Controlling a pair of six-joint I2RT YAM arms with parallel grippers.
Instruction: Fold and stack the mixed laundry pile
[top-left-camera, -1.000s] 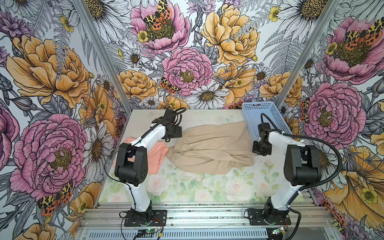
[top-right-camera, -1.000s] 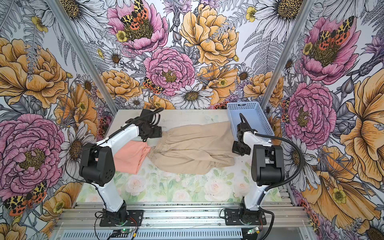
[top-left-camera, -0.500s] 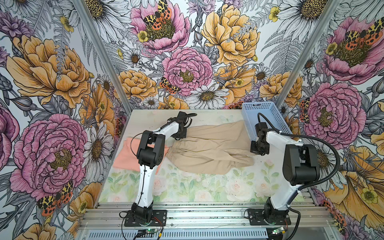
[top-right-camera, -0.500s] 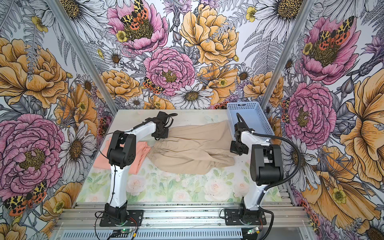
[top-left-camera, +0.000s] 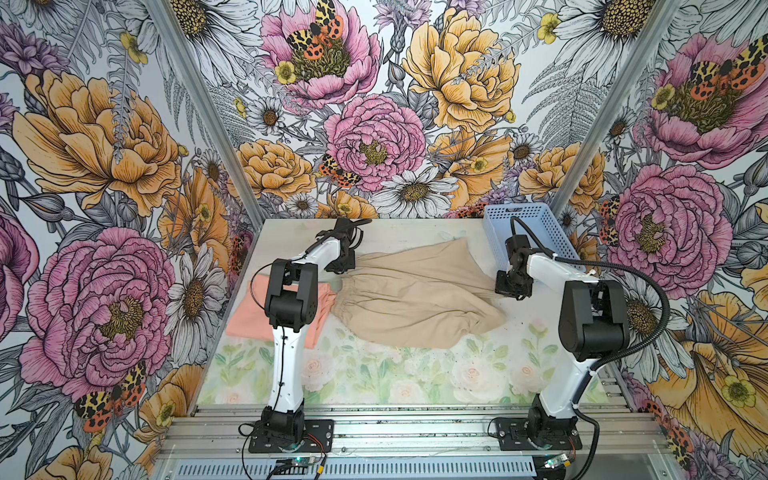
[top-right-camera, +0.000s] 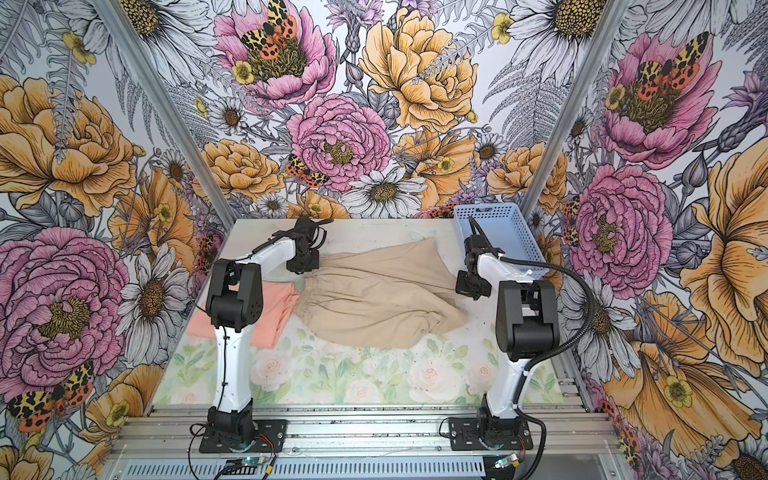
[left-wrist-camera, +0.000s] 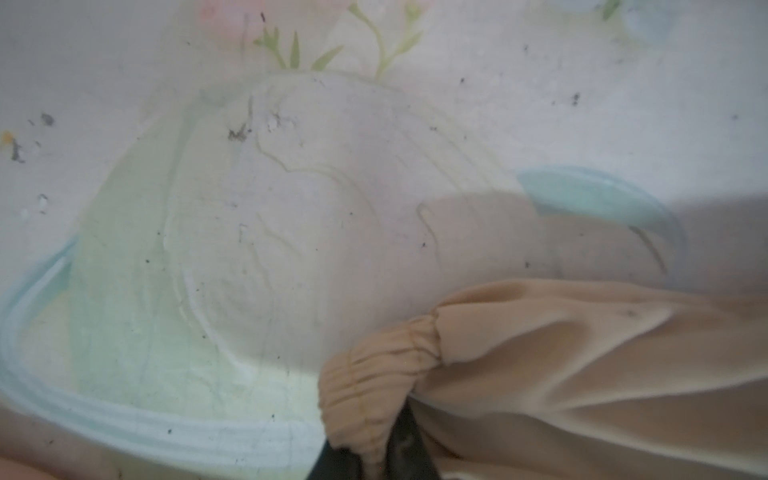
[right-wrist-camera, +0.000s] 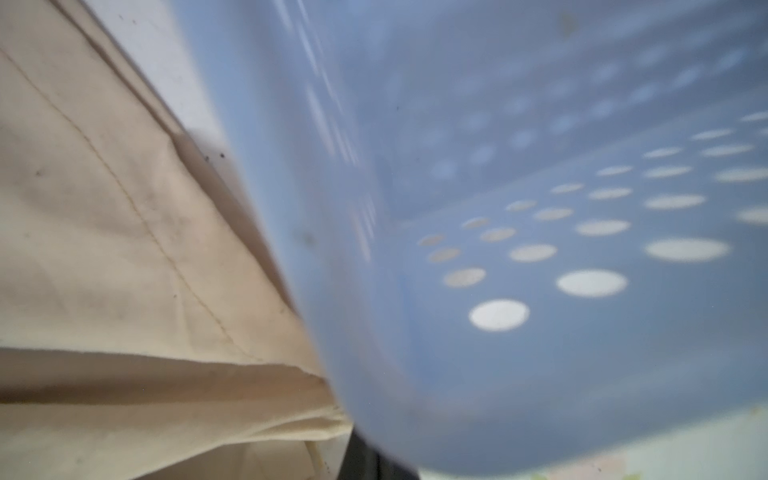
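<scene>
Roughly, in both top views: a folded peach T-shirt (top-left-camera: 249, 320) lies flat along the left edge of the table (top-left-camera: 395, 374), partly hidden behind the left arm (top-left-camera: 291, 291). Its right border meets the waistband end of the beige garment (top-left-camera: 415, 295). That garment is spread over the middle of the table, wrinkled, w/ the gathered elastic waistband facing the left edge and the legs running toward the right edge. One leg angles up toward the far edge; the other ends nearer the front. The left gripper (top-left-camera: 343, 266) sits at the far end of the waistband, low on the cloth. In the left wrist view the waistband corner (left-wrist-camera: 382, 374) is bunched up and draped over a dark finger (left-wrist-camera: 405, 449), w/ folds fanning out from that spot, so the jaws are clamped on the beige garment. Bare flower-print table fills the rest of that view. Further right, the right gripper (top-left-camera: 512, 286) is down at the garment's right end, just beside the near-left corner of the light blue basket (top-left-camera: 515, 208), which stands in the far right corner of the table. Its jaws are fully closed. In the right wrist view the garment's stitched hem (right-wrist-camera: 104, 249) runs up to a dark finger (right-wrist-camera: 365, 461), but can't tell if any cloth is pinched. The basket's holed wall, blurred, fills most of that view.
</scene>
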